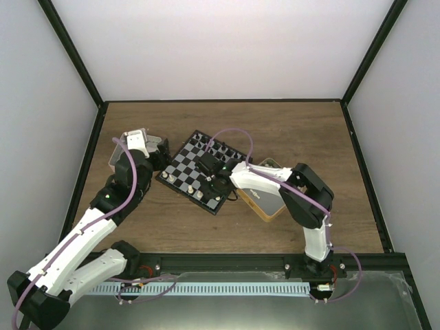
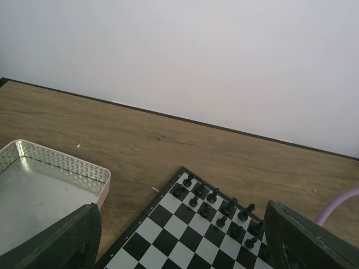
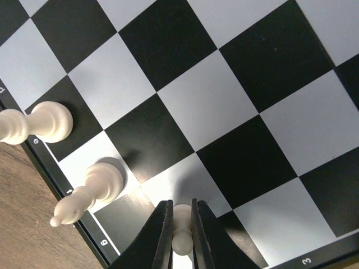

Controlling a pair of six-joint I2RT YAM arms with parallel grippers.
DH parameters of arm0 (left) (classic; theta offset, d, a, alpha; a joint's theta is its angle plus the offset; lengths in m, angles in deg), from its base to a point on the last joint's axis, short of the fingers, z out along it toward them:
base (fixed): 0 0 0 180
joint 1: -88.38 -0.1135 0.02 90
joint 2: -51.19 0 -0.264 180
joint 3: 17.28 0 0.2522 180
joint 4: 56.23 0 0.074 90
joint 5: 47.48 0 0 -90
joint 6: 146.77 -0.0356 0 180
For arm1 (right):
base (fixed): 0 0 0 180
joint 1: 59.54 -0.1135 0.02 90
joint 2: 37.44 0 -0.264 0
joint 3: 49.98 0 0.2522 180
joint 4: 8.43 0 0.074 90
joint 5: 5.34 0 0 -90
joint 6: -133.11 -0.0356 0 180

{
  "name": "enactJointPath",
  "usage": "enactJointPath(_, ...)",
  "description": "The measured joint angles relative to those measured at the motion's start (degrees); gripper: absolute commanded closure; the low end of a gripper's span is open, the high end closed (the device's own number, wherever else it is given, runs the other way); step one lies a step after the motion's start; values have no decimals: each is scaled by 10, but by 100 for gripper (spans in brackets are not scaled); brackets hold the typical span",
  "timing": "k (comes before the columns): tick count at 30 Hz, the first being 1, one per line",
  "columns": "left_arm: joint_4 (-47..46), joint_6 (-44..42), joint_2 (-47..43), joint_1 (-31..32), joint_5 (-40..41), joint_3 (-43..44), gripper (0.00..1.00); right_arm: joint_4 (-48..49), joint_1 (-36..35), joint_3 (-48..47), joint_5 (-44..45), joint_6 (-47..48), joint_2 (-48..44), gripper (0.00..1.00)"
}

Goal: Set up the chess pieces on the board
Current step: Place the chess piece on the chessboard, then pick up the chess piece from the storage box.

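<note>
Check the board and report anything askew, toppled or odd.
The board lies turned diagonally to the table's edges, not square with them. No piece looks toppled: the black pieces stand in rows at the far side, and the two cream pieces near the right claw stand on their squares.

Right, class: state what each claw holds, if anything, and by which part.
Right claw pinches a cream-white chess piece by its upper part; left claw holds nothing.

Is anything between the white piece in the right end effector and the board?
Nothing visible: the held piece sits at a bare light square of the board; two other white pieces stand aside.
</note>
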Motion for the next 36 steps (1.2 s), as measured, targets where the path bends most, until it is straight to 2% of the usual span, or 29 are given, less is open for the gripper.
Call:
enactJointPath(4, 0, 0, 0, 0, -1, 0, 19, 3, 0, -4, 1, 0, 4, 89)
enactJointPath(12, 0, 0, 0, 0, -3, 0, 19, 3, 0, -6, 7, -4, 9, 75)
enactJointPath(22, 0, 0, 0, 0, -4, 0, 18, 14, 0, -6, 18, -19, -9, 68)
enactJointPath(31, 0, 0, -5, 0, -4, 0, 18, 44, 14, 34, 96, -67, -162, 61)
enactJointPath(36, -1, 0, -5, 0, -4, -1, 18, 52, 65, 100, 156, -104, -258, 58)
